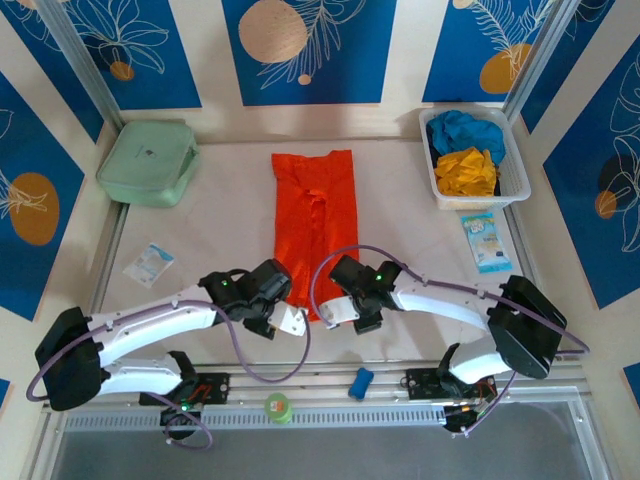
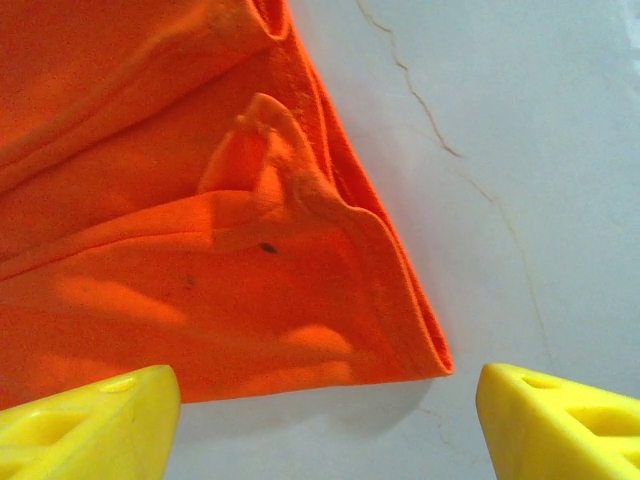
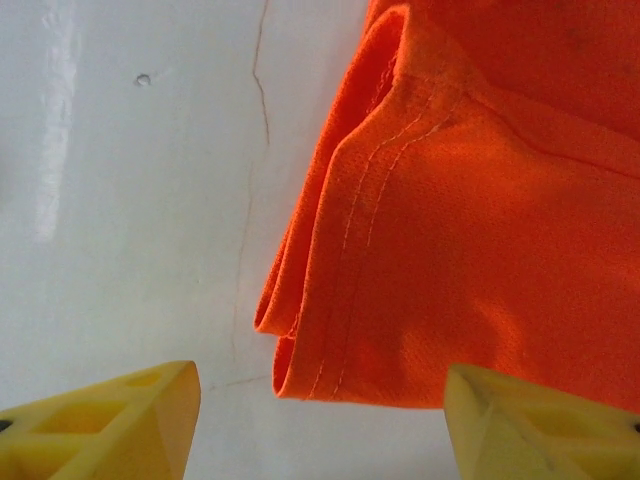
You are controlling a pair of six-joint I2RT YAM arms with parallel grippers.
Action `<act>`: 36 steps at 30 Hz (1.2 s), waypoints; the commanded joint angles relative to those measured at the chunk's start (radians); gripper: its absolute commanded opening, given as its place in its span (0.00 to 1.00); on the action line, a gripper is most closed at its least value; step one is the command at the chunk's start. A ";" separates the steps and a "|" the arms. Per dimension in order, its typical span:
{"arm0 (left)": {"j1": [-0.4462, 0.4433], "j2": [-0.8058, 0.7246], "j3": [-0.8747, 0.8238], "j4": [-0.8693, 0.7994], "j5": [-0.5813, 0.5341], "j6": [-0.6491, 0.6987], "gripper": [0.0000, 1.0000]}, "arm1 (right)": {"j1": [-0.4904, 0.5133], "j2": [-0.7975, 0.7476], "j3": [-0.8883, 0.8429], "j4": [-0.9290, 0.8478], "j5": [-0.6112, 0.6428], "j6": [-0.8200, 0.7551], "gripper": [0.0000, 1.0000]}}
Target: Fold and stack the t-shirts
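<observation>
Both arms reach from their bases at the near edge, elbows thrown outward and forearms bent in toward the middle of the desk (image 1: pixel 400 185). The wrists almost meet there. On the rail between the bases lie a green tape roll (image 1: pixel 278 406) and a small blue object (image 1: pixel 361 382).

The left hand (image 1: pixel 287 320) is angled down over the near left corner of the orange shirt (image 1: pixel 313 215). Its wrist camera shows the left hand (image 2: pixel 328 388) released, yellow fingers (image 2: pixel 95 420) spread wide with nothing between them. The orange shirt (image 2: pixel 200 250) has a corner lying flat on the desk (image 2: pixel 520 130) just ahead of the gap, and a small fold of hem stands up further in.

The right hand (image 1: pixel 337 311) is over the near right corner. Seen from its own wrist, the right hand (image 3: pixel 320 378) is also released, fingers (image 3: pixel 110 420) apart. The doubled, stitched edge of the orange shirt (image 3: pixel 470 230) ends just ahead of them, toward the right finger, on the white desk (image 3: pixel 130 220).

From above, the shirt is a long narrow strip running away from the hands up the middle of the desk.

A packet (image 1: pixel 150 265) lies to the left of it and another packet (image 1: pixel 486 240) to the right. At the far left is a pale green case (image 1: pixel 148 160). At the far right a white basket (image 1: pixel 513 170) holds the yellow shirt (image 1: pixel 467 172) nearer and the blue shirt (image 1: pixel 463 130) behind it, both crumpled.
</observation>
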 commanded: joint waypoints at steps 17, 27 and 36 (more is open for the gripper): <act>0.028 0.075 -0.065 -0.050 0.039 0.167 0.64 | -0.027 0.146 -0.016 0.052 -0.023 -0.043 0.44; 0.083 0.169 -0.051 0.021 0.014 0.209 0.55 | -0.029 0.138 -0.015 0.057 -0.038 -0.034 0.41; 0.106 0.266 -0.025 0.115 0.008 0.233 0.55 | -0.020 0.143 -0.012 0.048 -0.045 -0.020 0.39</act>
